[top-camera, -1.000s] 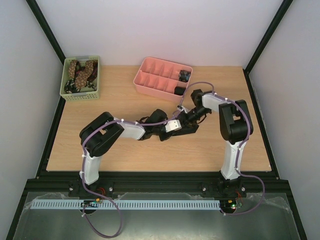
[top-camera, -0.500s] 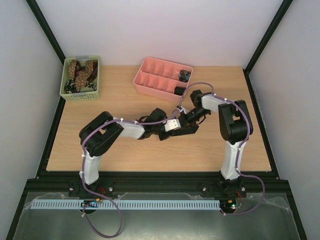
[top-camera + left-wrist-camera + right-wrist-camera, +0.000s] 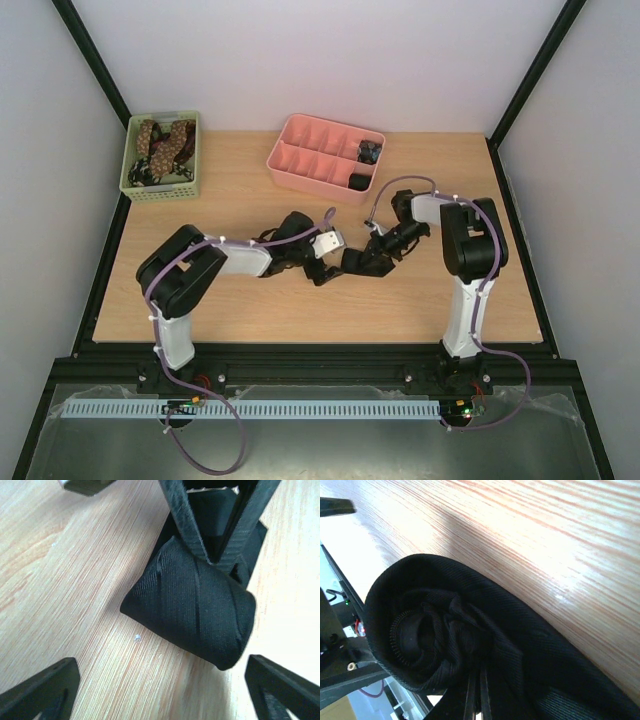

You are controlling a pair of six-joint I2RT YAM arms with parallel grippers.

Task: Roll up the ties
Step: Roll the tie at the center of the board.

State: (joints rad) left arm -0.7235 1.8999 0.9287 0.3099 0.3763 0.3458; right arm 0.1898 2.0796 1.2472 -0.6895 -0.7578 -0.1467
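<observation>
Left wrist view gives you the clearest look: the rolled black tie (image 3: 200,610) lies on the wooden table (image 3: 65,580) as a squat ribbed bundle. Its long axis seems to run from the upper middle of that view down toward the lower right, in line with the right gripper (image 3: 216,562) that comes in from the top. That gripper's fingers (image 3: 182,515) meet in a narrow V and are pinched together on the fabric at the far end of the roll. The left gripper (image 3: 160,670) has its jaws spread wide on either side of the near end, touching nothing; you see only their tips at the bottom corners.

From the right wrist you look straight at one end of the roll, with the spiral of layers facing the lens. The roll fills most of that picture and is cut off at the bottom and right, so you cannot tell how deep the fingers sit in it.

From the top camera the roll is near the middle of the table, between the two wrists, and mostly in plain view; its axis there appears to slant from far right to near left. Farther back, the pink tray (image 3: 305,183) holds two dark coils (image 3: 358,181) in its right-hand compartments, and the green basket (image 3: 160,190) at the far left holds brown spotted ties (image 3: 160,145) in a tangle you cannot count.
</observation>
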